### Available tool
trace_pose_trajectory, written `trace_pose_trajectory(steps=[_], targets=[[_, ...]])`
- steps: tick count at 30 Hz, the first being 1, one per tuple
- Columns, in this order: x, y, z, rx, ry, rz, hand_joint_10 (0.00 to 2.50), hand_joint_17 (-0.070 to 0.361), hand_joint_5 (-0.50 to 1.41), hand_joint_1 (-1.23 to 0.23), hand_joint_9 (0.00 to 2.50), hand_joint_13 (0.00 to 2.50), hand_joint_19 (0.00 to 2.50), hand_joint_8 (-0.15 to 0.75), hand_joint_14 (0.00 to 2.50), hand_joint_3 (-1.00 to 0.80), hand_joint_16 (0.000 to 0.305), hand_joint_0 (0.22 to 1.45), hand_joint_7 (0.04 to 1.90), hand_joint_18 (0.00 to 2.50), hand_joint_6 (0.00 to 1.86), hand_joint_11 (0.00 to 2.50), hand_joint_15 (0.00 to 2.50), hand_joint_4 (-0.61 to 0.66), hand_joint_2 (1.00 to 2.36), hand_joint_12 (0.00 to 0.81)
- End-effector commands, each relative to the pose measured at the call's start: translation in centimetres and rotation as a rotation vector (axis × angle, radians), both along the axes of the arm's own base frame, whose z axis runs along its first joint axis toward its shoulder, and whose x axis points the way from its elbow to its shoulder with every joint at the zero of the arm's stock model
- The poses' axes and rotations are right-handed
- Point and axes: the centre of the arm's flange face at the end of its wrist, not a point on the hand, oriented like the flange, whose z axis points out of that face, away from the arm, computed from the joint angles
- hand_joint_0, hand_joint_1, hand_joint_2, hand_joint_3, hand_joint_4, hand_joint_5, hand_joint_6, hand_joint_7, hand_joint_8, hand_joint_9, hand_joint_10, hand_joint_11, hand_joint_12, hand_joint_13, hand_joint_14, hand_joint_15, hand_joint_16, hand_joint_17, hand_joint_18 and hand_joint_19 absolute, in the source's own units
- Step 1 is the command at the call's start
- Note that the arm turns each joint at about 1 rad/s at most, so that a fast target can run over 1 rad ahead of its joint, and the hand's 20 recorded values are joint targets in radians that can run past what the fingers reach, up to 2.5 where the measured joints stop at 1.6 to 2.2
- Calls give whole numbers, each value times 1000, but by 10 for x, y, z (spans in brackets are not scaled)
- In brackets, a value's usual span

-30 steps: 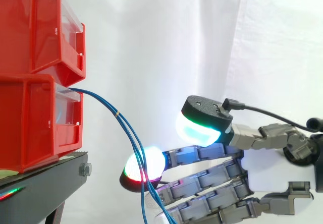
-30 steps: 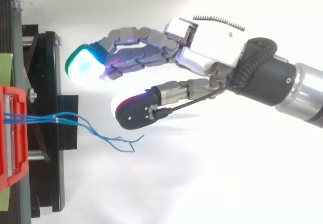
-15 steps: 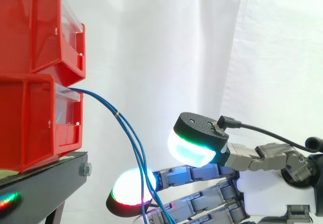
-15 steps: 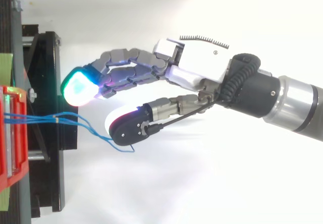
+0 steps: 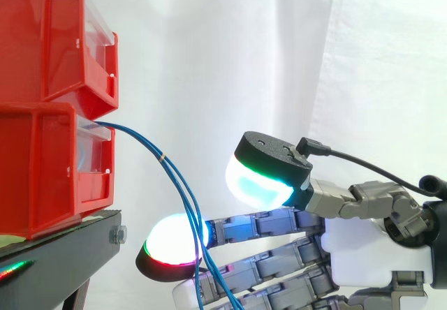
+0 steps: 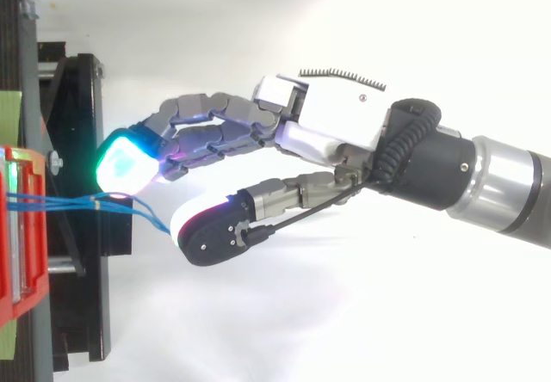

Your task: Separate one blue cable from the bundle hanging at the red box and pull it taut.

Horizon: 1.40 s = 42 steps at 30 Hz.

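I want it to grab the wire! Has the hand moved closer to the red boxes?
Yes. The hand has moved left in the top view, toward the red bins.

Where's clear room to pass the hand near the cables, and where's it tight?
Free: the space above the hand, between the bins and curtain; in the top view, the white area beside the thumb, right of the stand. Tight: between stand and fingers, where the cables hang.

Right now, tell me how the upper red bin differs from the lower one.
The blue cables run out of the lower bin; none leave the upper bin. The lower bin rests on the black stand; the upper bin sits stacked on it. Both are red with clear front panels.
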Motion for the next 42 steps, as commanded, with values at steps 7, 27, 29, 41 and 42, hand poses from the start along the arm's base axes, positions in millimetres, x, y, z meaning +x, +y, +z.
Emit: trace_pose_trajectory(steps=[7, 27, 29, 41, 42], targets=[[2, 8, 3, 18, -12, 10, 8, 99, -180, -673, 544, 536, 171, 210, 9, -500, 44, 535, 844, 415, 502, 284, 241, 149, 1000, 321], [5, 17, 17, 26, -34, 34, 8, 96, -154, -654, 547, 542, 184, 210, 9, -499, 43, 550, 997, 420, 503, 281, 249, 163, 1000, 319], [5, 17, 22, 27, -38, 38, 9, 96, -151, -654, 548, 542, 185, 211, 9, -496, 43, 550, 1030, 421, 503, 282, 249, 160, 1000, 318], [3, 19, 30, 27, -38, 43, 11, 93, -121, -661, 561, 550, 196, 210, 9, -404, 41, 585, 1320, 424, 501, 297, 247, 81, 1007, 312], [3, 19, 29, 27, -37, 43, 9, 92, -121, -663, 563, 550, 196, 210, 10, -391, 41, 588, 1357, 426, 500, 302, 251, 71, 1008, 311]])
